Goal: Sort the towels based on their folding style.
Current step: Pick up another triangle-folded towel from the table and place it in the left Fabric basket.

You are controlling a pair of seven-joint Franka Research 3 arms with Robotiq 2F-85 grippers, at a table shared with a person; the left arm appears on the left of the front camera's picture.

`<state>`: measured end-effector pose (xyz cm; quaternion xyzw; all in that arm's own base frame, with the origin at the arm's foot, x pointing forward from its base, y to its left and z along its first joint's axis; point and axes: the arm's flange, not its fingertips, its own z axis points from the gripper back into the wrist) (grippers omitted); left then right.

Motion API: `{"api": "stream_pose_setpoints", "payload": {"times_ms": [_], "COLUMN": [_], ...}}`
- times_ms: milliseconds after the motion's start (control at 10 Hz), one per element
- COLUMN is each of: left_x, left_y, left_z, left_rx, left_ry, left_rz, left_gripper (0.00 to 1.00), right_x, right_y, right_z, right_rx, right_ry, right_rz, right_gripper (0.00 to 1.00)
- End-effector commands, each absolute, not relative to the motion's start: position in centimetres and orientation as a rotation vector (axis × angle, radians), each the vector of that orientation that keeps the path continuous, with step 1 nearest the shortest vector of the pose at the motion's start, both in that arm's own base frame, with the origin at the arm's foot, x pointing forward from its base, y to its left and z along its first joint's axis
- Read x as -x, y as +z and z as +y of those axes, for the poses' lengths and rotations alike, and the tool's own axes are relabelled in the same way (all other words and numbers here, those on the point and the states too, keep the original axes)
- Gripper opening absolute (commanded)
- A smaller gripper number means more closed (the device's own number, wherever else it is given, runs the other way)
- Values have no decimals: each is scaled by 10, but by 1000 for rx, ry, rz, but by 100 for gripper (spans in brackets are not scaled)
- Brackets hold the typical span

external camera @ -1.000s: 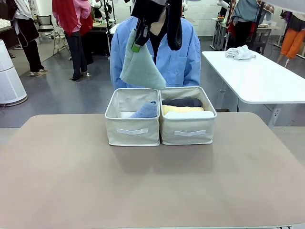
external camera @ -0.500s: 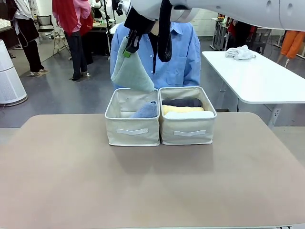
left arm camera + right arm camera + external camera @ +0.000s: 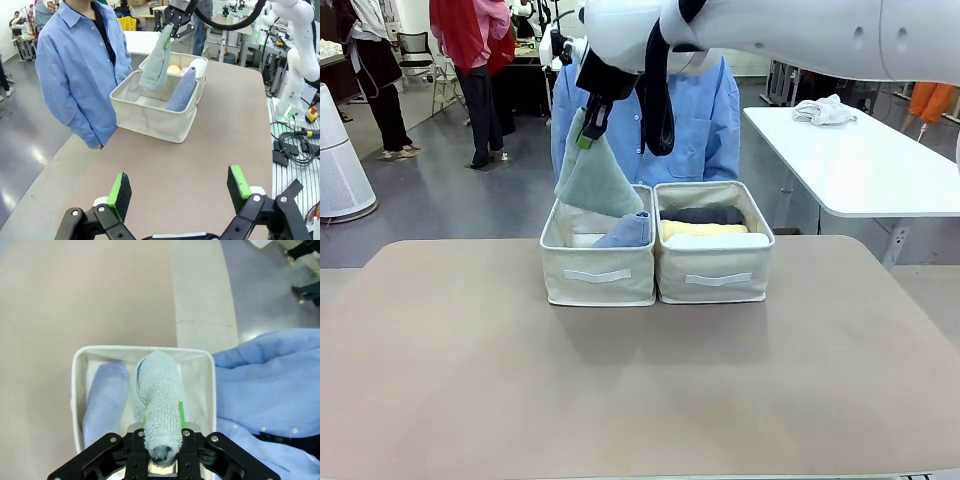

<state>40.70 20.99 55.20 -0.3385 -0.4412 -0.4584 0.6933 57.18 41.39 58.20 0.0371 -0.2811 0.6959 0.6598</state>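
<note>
Room: busy workshop floor; we see a taupe matte table (image 3: 640,380) with rounded corners, and a person in a blue shirt (image 3: 705,120) standing at its far edge, just behind the baskets.
Baskets: two beige fabric bins side by side, touching; left basket (image 3: 598,275) and right basket (image 3: 715,278), soft-walled with stitched handles.
Right gripper (image 3: 588,128): pressed together on the narrow tip of the grey-green cone towel (image 3: 595,180), which hangs point-up and flares downward, its lower edge just inside the left basket's mouth.
Left gripper (image 3: 177,192): spread wide, holding nothing, well back from the baskets.
Already sorted: pale blue cone towel (image 3: 625,232) leaning in the left basket; dark grey roll (image 3: 702,215), yellow roll (image 3: 702,229) and white roll (image 3: 718,241) lying in the right one.
Texture: we note looped terry in the right wrist view, nubbly, matte, no sheen.
Handling, our judgement: light, limp, high-friction; unlikely to slip from the pads, but the cone fold looks loose and could unwrap if dragged on the rim.
Where to hold: the tip, as now; we reckon a grip on the wide hem would collapse the shape.
Fragility: none; the fold is what needs care.
</note>
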Motion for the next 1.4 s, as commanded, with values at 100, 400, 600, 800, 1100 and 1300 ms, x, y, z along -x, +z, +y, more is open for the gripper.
{"api": "stream_pose_setpoints", "payload": {"times_ms": [100,400,600,800,1100,1300], "left_x": [-405,-405,-405,-405,-405,-405], "left_y": [553,553,553,553,553,553], "left_z": [211,211,211,211,211,211], "left_rx": [759,759,759,759,759,759], "left_ry": [-1024,-1024,-1024,-1024,-1024,-1024], "left_rz": [-995,-995,-995,-995,-995,-995], "left_gripper": [100,100,100,100,100,100], "right_x": [-573,-577,-580,-569,-569,-571], "right_y": [562,535,521,513,513,511], "right_z": [429,441,450,437,437,440], "right_rx": [-47,-29,-39,-62,-62,-69], "right_ry": [1565,1585,1605,1619,1619,1621], "right_rz": [-523,-407,-384,-403,-403,-400], "right_gripper": [19,19,19,19,19,19]}}
